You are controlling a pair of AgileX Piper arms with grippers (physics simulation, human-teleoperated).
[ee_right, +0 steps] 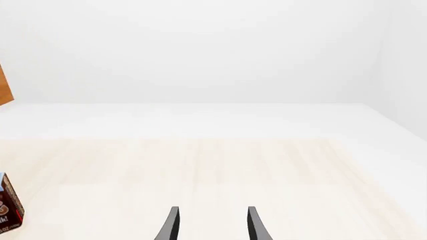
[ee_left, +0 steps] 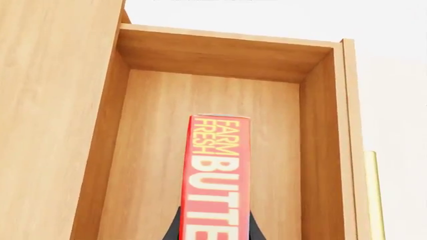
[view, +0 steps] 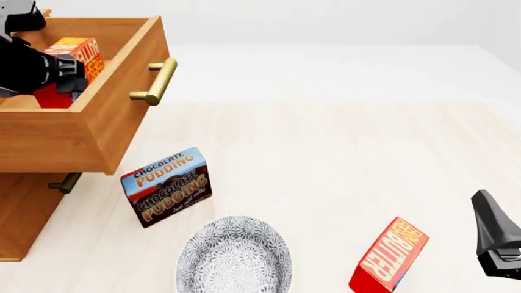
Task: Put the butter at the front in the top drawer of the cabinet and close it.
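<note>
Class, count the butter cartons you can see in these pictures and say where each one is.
2. One butter is held by the left gripper inside the open top drawer. The other butter stands tilted on the table, right of the bowl. None seems hidden.

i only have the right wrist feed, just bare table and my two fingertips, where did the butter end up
Observer: The left gripper holds the butter inside the top drawer, which is pulled open.
Operator: is it resting on the drawer floor
Observer: Cannot tell; the left wrist view shows the carton over the floor, gripped between both fingers.
Operator: anything else on the table near me
Observer: A second butter carton stands tilted just left of the right gripper, whose fingers are apart and hold nothing.
Operator: and further left
Observer: A patterned bowl, with the chocolate pudding box behind it, near the cabinet.
</note>
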